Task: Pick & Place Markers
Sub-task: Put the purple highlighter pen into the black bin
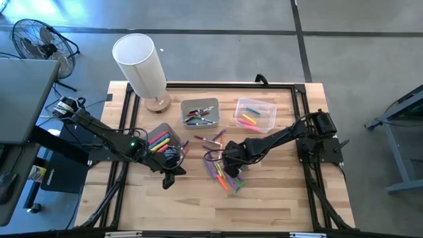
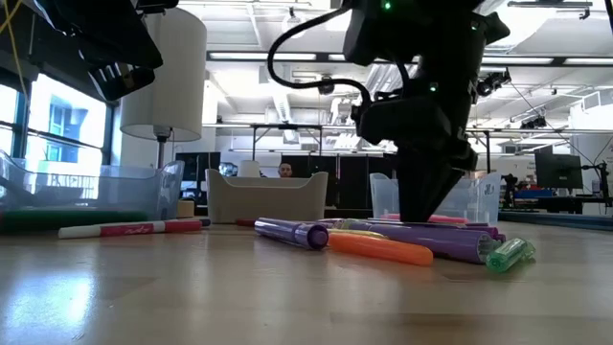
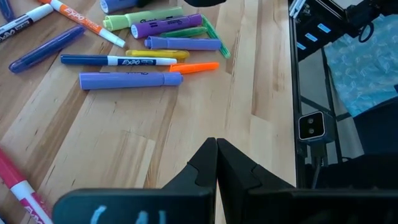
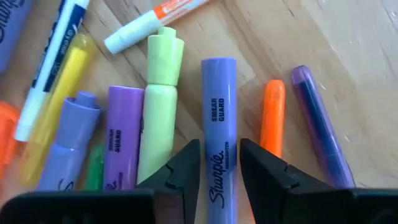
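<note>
Over on the left, the left gripper (image 1: 169,180) sits clenched and empty well above the table, waiting beside the clear bin (image 1: 163,140) of markers. Mid-table, the right gripper (image 4: 219,163) is down in the loose marker pile (image 1: 223,173), fingers parted either side of a purple Sharpie highlighter (image 4: 218,134), not squeezing it. Looks like the pick step; next it needs to close squarely and lift.

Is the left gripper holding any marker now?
No, the left gripper is shut on nothing above bare table.
</note>
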Robot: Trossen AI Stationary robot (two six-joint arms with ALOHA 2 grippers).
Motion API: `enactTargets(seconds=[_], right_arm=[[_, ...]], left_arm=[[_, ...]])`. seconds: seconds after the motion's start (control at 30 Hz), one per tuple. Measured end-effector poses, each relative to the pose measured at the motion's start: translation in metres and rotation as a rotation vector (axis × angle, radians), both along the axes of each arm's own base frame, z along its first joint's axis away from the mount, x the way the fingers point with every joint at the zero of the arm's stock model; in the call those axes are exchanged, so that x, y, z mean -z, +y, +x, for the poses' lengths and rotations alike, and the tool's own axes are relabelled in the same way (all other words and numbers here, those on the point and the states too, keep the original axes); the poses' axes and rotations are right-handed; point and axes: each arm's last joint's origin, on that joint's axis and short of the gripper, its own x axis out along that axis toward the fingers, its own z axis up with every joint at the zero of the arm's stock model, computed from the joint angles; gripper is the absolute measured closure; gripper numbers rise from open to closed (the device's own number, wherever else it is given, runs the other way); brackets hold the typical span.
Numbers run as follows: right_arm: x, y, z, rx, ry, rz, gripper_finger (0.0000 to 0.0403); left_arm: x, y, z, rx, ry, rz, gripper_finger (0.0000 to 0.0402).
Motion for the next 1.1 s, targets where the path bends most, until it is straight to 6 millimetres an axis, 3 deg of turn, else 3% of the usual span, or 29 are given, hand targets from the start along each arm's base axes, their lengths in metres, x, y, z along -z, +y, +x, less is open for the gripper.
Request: enactTargets(seconds=[0.4, 0.73, 0.9, 1.1], right_arm=[[0.022, -0.001, -0.016, 0.047, -0.001, 0.028, 0.0324], [0.016, 0.004, -0.011, 0.043, -0.021, -0.004, 0.0346], [0.003, 0.007, -0.011, 0.038, -0.01, -0.041, 0.0347], [-0.04, 0.01, -0.016, 0.045, -0.155, -0.086, 0.0347]], left_arm=[[0.0, 0.0, 0.0, 0.0, 0.0, 0.0, 0.0401], [0.0, 0.0, 0.0, 0.002, 0.0, -0.002, 0.0401], [0.0, -0.001, 0.0, 0.024, 0.007, -0.02, 0.0402], [-0.004, 0.0, -0.002, 0.026, -0.007, -0.031, 0.0401]])
